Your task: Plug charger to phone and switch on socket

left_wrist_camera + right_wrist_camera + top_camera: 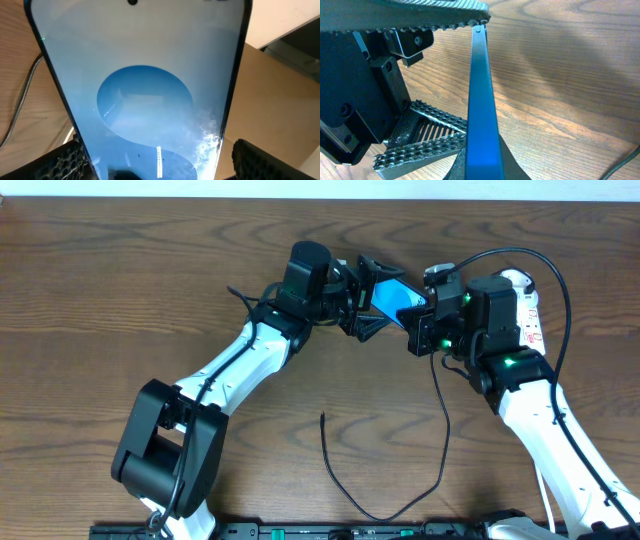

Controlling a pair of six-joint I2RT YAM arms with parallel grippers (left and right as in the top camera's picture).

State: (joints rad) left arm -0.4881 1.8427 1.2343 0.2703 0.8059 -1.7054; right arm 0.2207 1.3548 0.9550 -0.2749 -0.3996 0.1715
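The right end effector (pixel 418 320) clamps 1 end of the phone (pixel 393 297), which stands on edge over the bench (pixel 120 280), its blue screen facing the left arm. The left end effector (pixel 372 298) is released, its fingers (pixel 265 160) flanking the phone's sides with a gap showing. The phone's long axis runs from the left end effector to the right one. The charger (pixel 446 435) loops on the bench well apart from the phone, on the robot's side of it. Its free end lies between the 2 arms, nearer the left, likely the arm to fetch it. The socket (pixel 530 320) sits beside the right arm, partly hidden. Count: 1 phone, 1 charger, 1 socket, 2 end effectors.
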